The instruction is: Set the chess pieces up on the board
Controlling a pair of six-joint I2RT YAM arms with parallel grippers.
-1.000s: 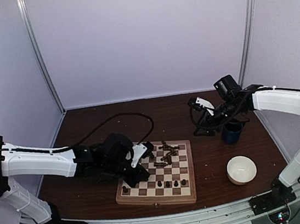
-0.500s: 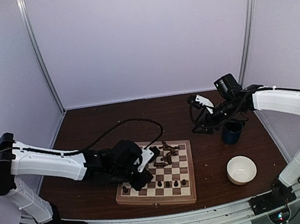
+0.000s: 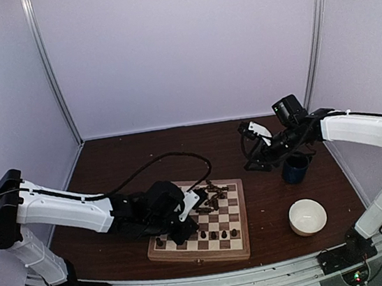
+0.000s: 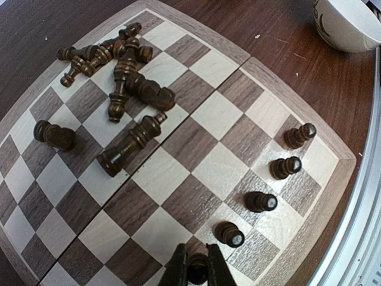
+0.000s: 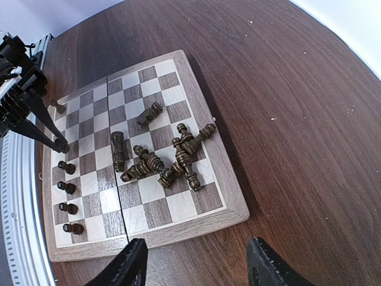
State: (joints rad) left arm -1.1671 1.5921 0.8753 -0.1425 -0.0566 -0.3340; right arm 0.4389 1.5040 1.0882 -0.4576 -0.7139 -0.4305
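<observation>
Pawn is clamped upright in left gripper over the near row of the board, next to four standing pawns. Should be seated square-centred, then released slowly. Right gripper is held wide, empty, off-board.

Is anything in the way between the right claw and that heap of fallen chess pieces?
Nothing visible. The right claw hangs open beyond the board, and the heap of fallen pieces lies uncovered near that edge. The left claw, shut on a piece, is at the opposite row.
</observation>
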